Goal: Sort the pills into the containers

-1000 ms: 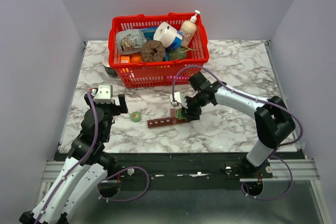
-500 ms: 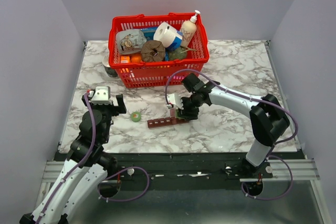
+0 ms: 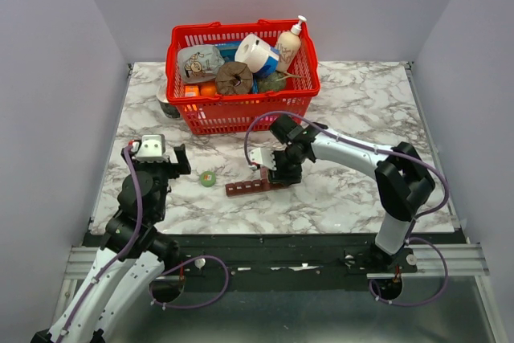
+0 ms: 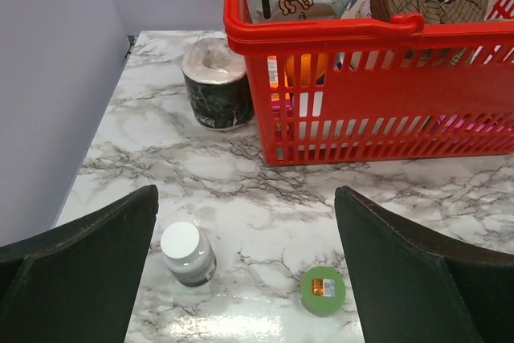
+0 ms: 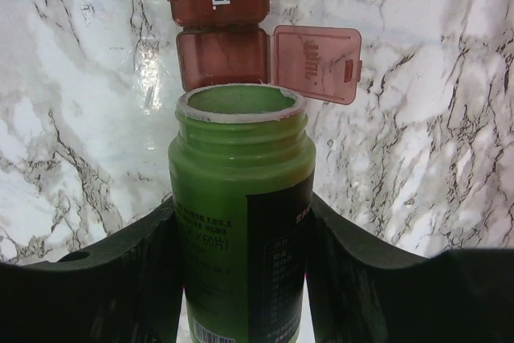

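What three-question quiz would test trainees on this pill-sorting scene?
1. True or false: the right claw holds an uncapped green bottle.
2. Which compartment of the pill organizer has its lid open? A) the one marked "Wed." B) the one next to it, by the bottle's mouth C) none
3. Fill in: on the marble near the green cap stands a small grey bottle whose cap is ____.

Key: 1 true; 2 B; 3 white.
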Robot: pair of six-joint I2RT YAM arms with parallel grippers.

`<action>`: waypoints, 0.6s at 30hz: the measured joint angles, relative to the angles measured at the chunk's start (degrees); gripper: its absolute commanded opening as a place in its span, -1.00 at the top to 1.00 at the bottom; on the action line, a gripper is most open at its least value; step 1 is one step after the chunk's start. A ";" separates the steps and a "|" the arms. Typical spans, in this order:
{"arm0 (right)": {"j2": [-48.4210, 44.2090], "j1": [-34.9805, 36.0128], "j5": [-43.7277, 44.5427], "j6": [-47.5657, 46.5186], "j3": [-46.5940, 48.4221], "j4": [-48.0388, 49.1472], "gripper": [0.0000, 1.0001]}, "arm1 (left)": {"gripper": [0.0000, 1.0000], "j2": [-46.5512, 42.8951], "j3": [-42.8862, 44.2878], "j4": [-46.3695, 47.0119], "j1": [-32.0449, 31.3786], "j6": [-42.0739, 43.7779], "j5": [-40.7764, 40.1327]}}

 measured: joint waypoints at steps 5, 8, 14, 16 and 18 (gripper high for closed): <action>0.07 1.22 1.60 -0.28 0.35 -0.92 0.99 | -0.97 -0.31 -0.02 -0.02 0.00 0.04 -0.22; 0.20 1.86 2.43 -0.44 0.42 -1.64 0.99 | -0.97 -0.50 -0.04 -0.02 0.00 0.07 -0.24; 2.05 2.16 3.98 -0.42 2.12 -3.58 0.99 | -0.97 -0.87 -0.04 0.00 0.00 0.17 -0.26; 2.78 2.27 4.68 -0.42 2.86 -4.07 0.99 | -0.97 -1.05 -0.04 0.00 0.00 0.20 -0.26; 3.28 2.49 5.29 -0.42 3.39 -4.31 0.99 | -0.97 -1.16 -0.04 0.00 0.00 0.22 -0.26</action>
